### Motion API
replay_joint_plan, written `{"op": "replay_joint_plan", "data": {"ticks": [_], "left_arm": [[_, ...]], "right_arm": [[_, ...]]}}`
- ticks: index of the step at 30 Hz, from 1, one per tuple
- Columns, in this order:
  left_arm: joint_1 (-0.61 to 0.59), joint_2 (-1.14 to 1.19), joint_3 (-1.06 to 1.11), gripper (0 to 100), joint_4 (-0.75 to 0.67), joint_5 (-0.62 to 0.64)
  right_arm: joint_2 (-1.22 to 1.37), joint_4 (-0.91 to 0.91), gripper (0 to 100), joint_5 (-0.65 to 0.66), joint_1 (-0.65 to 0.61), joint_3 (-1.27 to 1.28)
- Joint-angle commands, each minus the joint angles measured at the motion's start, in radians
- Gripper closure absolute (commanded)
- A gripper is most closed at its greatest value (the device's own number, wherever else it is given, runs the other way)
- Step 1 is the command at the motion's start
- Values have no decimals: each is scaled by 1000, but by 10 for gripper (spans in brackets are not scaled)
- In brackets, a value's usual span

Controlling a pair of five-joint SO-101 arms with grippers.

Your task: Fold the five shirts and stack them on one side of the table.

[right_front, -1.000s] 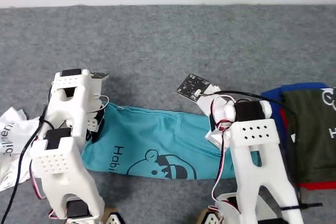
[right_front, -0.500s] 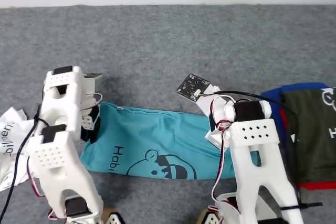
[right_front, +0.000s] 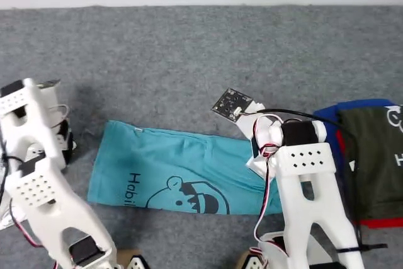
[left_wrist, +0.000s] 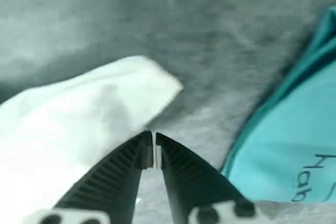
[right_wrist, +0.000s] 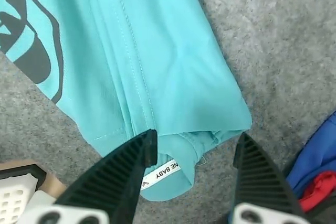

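Presently, on the grey worktop (right_front: 189,48), the teal shirt (right_front: 182,168) lies centre in a long folded strip, near the stack (right_front: 371,162) of folded shirts at one edge. Risk: the right jaws, released and straddling its collar end, may drag the folds loose. Left jaws clenched on nothing, beside the white shirt (left_wrist: 68,124).

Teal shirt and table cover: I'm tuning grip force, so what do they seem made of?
Teal shirt: soft matte knit, probably cotton jersey; stitched hems and soft creases show. Table cover: grey felt or short-pile carpet; fuzzy, mottled, matte surface.
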Motion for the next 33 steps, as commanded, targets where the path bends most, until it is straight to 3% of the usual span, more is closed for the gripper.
{"op": "replay_joint_plan", "data": {"ticks": [1,8,14,21,33], "left_arm": [[-9,-8,-27,989,26,-5],[132,-23,30,916,28,0],[253,-175,76,874,28,20],[305,-215,213,874,21,18],[295,-264,173,878,25,29]], "right_arm": [[-27,-4,753,-11,1,-5],[-22,-4,753,-11,1,-5],[-22,-4,753,-11,1,-5],[-25,-2,753,-12,1,-5],[-28,4,753,-12,1,-5]]}}
